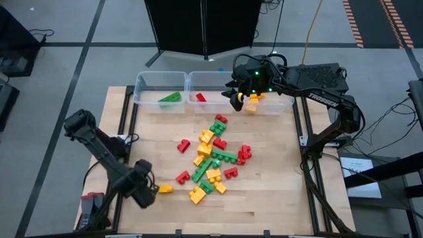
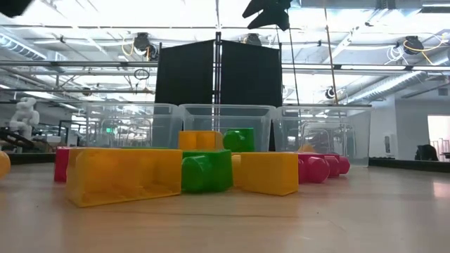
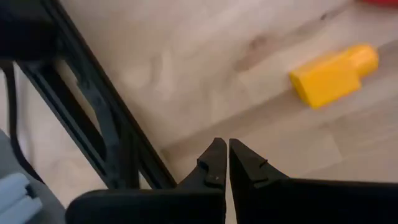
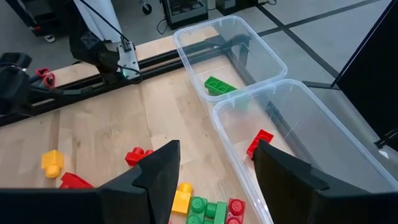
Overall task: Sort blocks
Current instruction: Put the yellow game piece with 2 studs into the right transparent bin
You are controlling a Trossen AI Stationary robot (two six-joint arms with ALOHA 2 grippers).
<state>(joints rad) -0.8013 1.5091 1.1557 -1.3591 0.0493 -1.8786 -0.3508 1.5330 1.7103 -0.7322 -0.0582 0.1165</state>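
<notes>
Blocks [image 1: 213, 158] lie heaped mid-worktop, below and back from the right gripper [image 1: 236, 100] — its fingers parted and empty up at the bins' edge — while the left gripper [image 1: 147, 190], fingers clenched on nothing, sits just beside a stray yellow block [image 1: 165, 189] — the nearer pick.

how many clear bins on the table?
3, in a row along the table's far edge: left clear plastic bin, middle clear plastic bin, right clear plastic bin partly hidden under the right arm.
</notes>
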